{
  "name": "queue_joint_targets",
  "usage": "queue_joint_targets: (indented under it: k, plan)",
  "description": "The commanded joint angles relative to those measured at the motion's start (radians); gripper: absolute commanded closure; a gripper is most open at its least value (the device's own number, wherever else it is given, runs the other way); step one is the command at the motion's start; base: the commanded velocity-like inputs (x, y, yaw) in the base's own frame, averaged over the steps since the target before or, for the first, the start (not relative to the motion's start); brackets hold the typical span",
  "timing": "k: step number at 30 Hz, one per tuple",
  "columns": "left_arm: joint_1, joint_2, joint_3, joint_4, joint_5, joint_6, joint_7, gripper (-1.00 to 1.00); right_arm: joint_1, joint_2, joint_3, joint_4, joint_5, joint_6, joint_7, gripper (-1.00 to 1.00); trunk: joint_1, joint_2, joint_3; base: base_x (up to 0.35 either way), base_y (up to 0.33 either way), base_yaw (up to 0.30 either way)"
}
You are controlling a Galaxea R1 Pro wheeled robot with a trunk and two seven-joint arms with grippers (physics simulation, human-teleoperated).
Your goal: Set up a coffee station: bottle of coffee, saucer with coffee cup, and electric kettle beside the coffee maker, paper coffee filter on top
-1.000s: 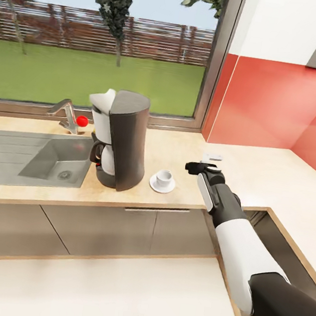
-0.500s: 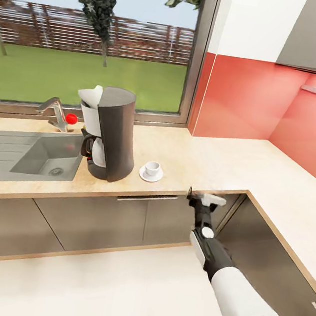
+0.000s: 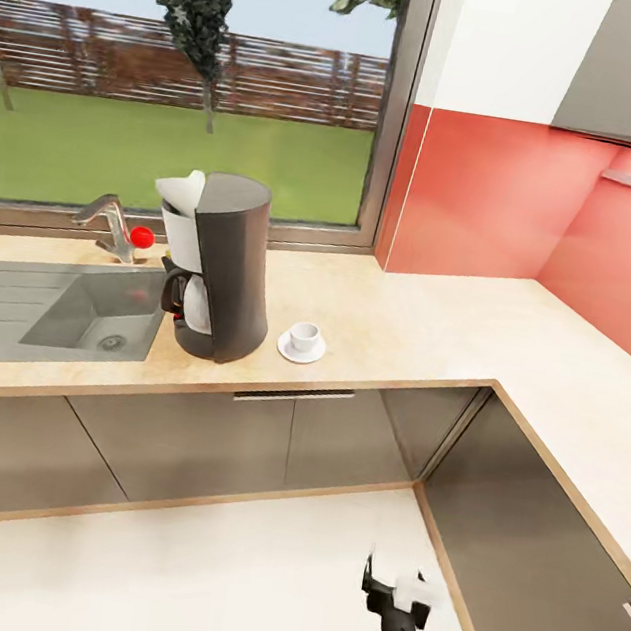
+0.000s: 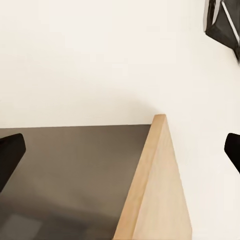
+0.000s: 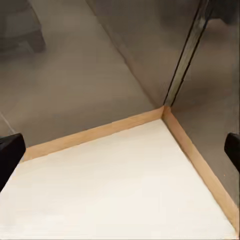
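Observation:
The tall dark grey coffee maker [image 3: 222, 276] stands on the light wood countertop [image 3: 406, 319] beside the sink, its white front and small carafe facing left. Just to its right the tiny white coffee cup [image 3: 303, 335] sits on the white saucer [image 3: 301, 350]. My right gripper [image 3: 395, 582] hangs low over the pale floor in front of the corner cabinets, far below the counter. In its wrist view the right gripper [image 5: 120, 150] is open and empty. My left gripper [image 4: 120, 150] is also open and holds nothing. The bottle of coffee and the electric kettle are out of view.
The grey sink [image 3: 54, 309] with a faucet [image 3: 107, 222] and red knob [image 3: 142, 236] lies left of the coffee maker. Grey cabinets [image 3: 236, 440] run below, turning the corner at right. Red backsplash [image 3: 495, 196] and a window stand behind the counter.
My right arm has dropped from the counter's front edge to near the floor. The head view shifted between the two earlier frames; coffee maker, cup and saucer stayed put.

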Motion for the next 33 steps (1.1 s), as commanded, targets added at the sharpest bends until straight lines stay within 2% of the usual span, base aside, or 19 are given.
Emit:
queue_joint_targets:
  k: [1,2,5,6,9,11,14,16,17,27,33]
  plan:
    - [0.0,-0.001,0.008,-0.012,-0.01,-0.001,0.001,-1.0,0.013,0.003,0.011,0.001,-0.008,0.062,-0.001,-1.0,0.001,-0.002,-0.001,0.0,0.0,0.0]
    - [0.0,-0.003,0.008,-0.03,-0.01,0.0,0.001,-1.0,0.025,0.005,0.011,0.001,-0.008,0.176,0.0,-1.0,0.001,-0.002,-0.001,0.0,0.0,0.0]
    - [0.0,-0.006,0.008,-0.067,-0.01,0.001,0.001,-1.0,0.043,0.005,0.01,0.001,-0.008,0.432,0.005,-1.0,0.001,-0.002,-0.001,0.0,0.0,0.0]
    - [0.0,-0.007,0.008,-0.076,-0.01,0.0,0.001,-1.0,0.058,0.003,0.01,0.001,-0.008,0.545,0.006,-1.0,0.001,-0.002,-0.001,0.0,0.0,0.0]
    - [0.0,-0.008,0.01,-0.096,-0.006,-0.002,0.001,-1.0,0.077,-0.003,0.013,0.001,-0.003,0.718,0.014,-1.0,0.001,-0.002,-0.001,0.0,0.0,0.0]
    - [0.0,-0.014,0.011,-0.097,-0.005,-0.015,0.001,-1.0,0.089,-0.004,0.019,0.001,0.017,0.732,0.049,-1.0,0.001,-0.002,-0.001,0.0,0.0,0.0]
    - [0.0,-0.022,0.013,-0.091,-0.006,-0.043,0.001,-1.0,0.104,-0.015,0.037,0.001,0.095,0.74,0.136,-1.0,0.001,-0.002,-0.001,0.0,0.0,0.0]
    - [0.0,-0.023,0.017,-0.085,-0.005,-0.05,0.001,-1.0,0.11,-0.02,0.041,0.001,0.136,0.741,0.173,-1.0,0.001,-0.002,-0.001,0.0,0.0,0.0]
    - [0.001,-0.023,0.019,-0.083,-0.004,-0.051,0.001,-1.0,0.111,-0.021,0.042,0.001,0.144,0.741,0.18,-1.0,0.001,-0.002,-0.001,0.0,0.0,0.0]
    - [0.002,-0.026,0.023,-0.082,-0.001,-0.048,0.003,-1.0,0.116,-0.022,0.042,0.001,0.158,0.742,0.187,-1.0,0.001,-0.002,-0.001,0.0,0.0,0.0]
    - [0.001,-0.064,0.021,-0.095,-0.001,-0.056,0.001,-1.0,0.116,-0.023,0.043,0.001,0.158,0.745,0.19,-1.0,0.001,-0.002,-0.005,0.0,0.0,0.144]
